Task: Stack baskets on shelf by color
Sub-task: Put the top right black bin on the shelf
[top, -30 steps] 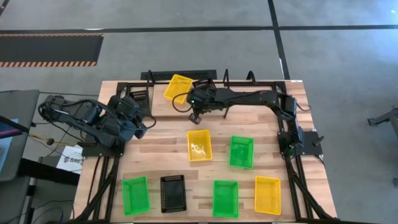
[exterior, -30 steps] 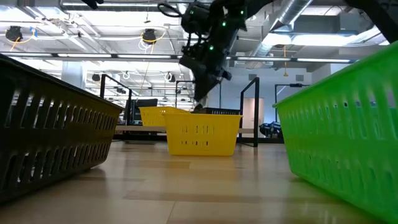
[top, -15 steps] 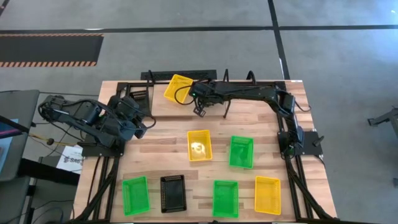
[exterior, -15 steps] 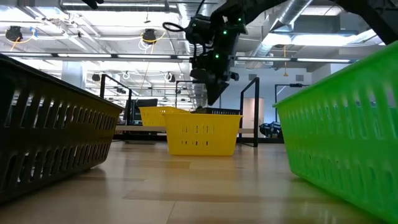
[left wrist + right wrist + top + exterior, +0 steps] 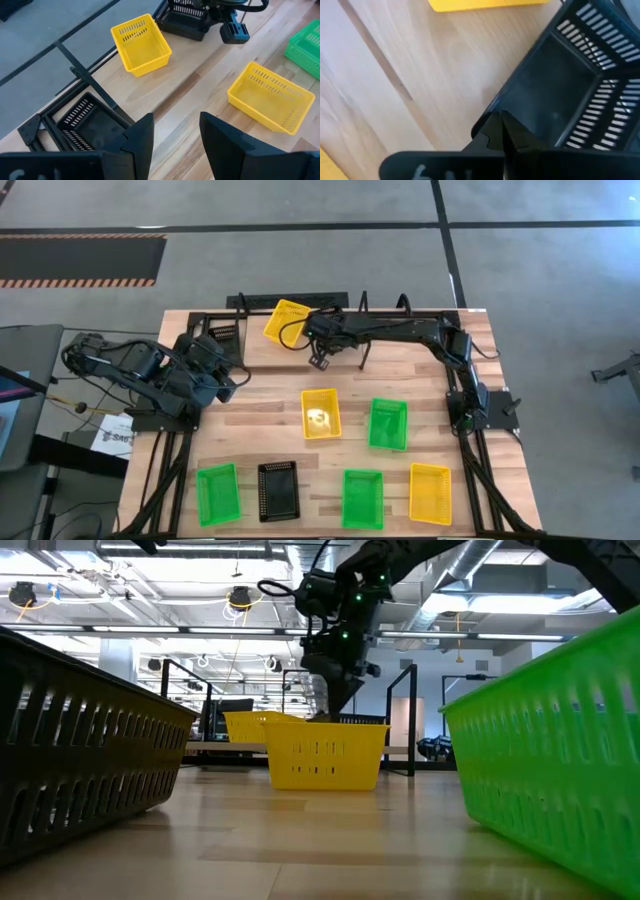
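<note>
two yellow baskets (image 5: 288, 320) (image 5: 321, 412) — shelf (image 5: 270, 352) side

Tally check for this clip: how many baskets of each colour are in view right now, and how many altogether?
Yellow baskets: 3
Green baskets: 3
Black baskets: 3 (two are at the far end of the table and show best in the left wrist view)
Total: 9

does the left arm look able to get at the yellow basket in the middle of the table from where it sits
Probably yes. The left gripper is open and faces the yellow basket across bare wood, with nothing between them. The right gripper, shut, is farther back by the black basket, out of that path.
</note>
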You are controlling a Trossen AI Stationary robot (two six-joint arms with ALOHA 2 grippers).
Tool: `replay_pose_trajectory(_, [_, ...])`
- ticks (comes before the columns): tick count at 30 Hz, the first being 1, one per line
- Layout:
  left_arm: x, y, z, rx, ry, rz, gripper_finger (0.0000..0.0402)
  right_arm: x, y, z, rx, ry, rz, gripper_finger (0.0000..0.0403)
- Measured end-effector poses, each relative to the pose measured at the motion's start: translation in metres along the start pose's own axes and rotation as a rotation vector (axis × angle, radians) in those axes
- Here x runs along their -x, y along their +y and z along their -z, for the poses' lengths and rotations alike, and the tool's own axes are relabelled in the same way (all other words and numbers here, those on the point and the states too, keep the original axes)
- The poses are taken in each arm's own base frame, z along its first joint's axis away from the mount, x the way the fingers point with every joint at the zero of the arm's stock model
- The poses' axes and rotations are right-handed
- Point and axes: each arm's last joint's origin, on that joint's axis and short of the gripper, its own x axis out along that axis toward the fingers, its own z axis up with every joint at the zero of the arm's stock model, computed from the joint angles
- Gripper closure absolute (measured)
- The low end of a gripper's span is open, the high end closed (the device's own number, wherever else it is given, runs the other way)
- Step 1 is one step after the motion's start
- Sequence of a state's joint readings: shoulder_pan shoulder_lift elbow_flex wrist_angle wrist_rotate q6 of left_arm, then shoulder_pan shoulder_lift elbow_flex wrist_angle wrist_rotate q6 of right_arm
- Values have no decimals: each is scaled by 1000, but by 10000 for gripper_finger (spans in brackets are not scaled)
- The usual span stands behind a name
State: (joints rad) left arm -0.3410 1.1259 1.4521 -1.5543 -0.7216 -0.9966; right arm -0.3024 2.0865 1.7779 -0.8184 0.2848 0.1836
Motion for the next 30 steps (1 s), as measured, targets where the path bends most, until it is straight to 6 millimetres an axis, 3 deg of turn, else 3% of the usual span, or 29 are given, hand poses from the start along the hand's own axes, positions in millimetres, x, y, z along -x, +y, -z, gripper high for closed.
replay_pose_trajectory(14, [0, 0, 0, -1, 0, 0, 253, 5, 16, -15, -130, -165, -86, 403])
replay_pose_trajectory(24, [0, 0, 0, 0, 0, 0, 253, 3, -4, 2, -104, 17, 23, 403])
replay_pose_trajectory(30, [0, 0, 0, 0, 0, 0, 253, 0, -9, 2, -105, 31, 45, 403])
